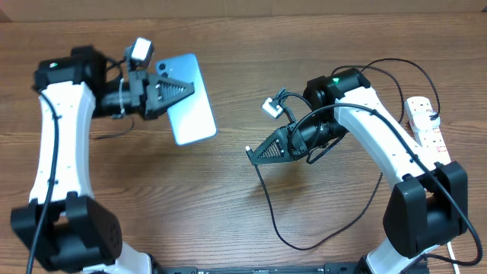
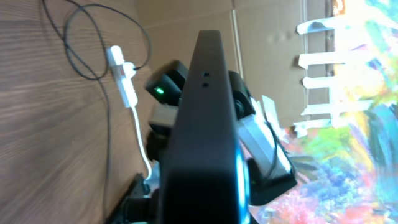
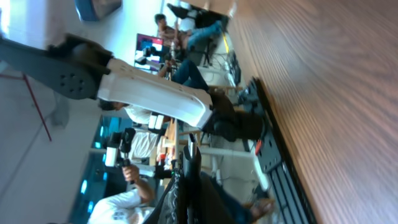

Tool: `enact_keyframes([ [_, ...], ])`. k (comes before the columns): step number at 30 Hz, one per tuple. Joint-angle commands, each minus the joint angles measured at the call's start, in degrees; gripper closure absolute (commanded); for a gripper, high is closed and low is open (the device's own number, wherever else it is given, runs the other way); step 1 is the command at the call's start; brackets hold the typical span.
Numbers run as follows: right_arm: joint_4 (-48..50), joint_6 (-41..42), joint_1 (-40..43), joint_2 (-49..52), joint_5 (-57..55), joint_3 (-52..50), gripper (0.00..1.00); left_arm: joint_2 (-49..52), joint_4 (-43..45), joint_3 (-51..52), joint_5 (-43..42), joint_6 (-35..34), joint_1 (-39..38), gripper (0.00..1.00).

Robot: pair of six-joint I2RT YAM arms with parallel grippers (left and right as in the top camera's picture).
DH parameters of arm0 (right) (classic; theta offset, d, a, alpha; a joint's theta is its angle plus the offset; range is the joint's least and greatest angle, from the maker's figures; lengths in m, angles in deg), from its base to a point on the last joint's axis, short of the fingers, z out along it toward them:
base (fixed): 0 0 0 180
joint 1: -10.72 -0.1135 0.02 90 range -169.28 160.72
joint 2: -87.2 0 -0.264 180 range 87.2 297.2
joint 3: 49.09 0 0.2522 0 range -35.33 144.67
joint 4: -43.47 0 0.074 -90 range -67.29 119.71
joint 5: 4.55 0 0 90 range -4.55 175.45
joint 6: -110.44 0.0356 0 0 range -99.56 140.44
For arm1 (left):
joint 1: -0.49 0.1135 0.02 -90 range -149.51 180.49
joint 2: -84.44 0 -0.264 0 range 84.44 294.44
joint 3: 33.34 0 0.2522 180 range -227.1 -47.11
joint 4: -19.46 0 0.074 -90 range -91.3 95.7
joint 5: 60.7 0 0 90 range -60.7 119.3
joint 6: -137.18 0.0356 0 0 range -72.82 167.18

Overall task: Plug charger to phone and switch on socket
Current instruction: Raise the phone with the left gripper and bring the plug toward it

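L end effector point(image 1: 185, 89) clamps phone point(image 1: 192, 116); R end effector point(image 1: 256, 152) pinches charger point(image 1: 260, 181) tip.

Overhead: soft even light, table point(image 1: 228, 205) sharp, faint shadows under my arms. Left wrist: phone point(image 2: 202, 124) in my left gripper point(image 1: 185, 90) is a dark blurred silhouette, and the background beyond it is mostly readable, overexposed only at the right. Right wrist: my right gripper point(image 3: 185, 186) is dark and out of focus, room behind it bright and hazy.
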Motion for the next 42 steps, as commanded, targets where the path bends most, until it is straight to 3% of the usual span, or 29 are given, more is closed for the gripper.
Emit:
enact_keyframes([
  [1,-0.1,-7.0,-0.6,-2.2,6.3,-0.6,0.96,-2.6,-3.9,-0.8,-4.2,15.9,-0.4,0.95],
  [12,-0.1,-4.5,-4.4,-5.4,8.8,-0.6,0.96,-2.5,-3.9,-0.8,-4.2,11.9,-2.6,0.95],
  [30,0.6,2.2,-4.0,-14.0,6.2,-0.6,0.96,-2.5,-3.7,-0.8,-4.2,3.8,-6.3,0.95],
  [34,6.8,9.2,-1.8,-14.0,4.1,-0.5,0.96,-2.5,-2.1,-0.8,-4.2,3.2,-6.3,0.96],
  [38,15.2,22.0,-0.2,-14.0,-4.5,-0.5,0.96,-2.5,-3.3,-0.8,-4.2,3.3,-6.3,0.95],
  [42,14.8,23.9,-0.4,-15.2,-7.0,-0.5,0.96,-2.6,-3.9,-0.8,-4.2,3.7,-6.3,0.96],
])
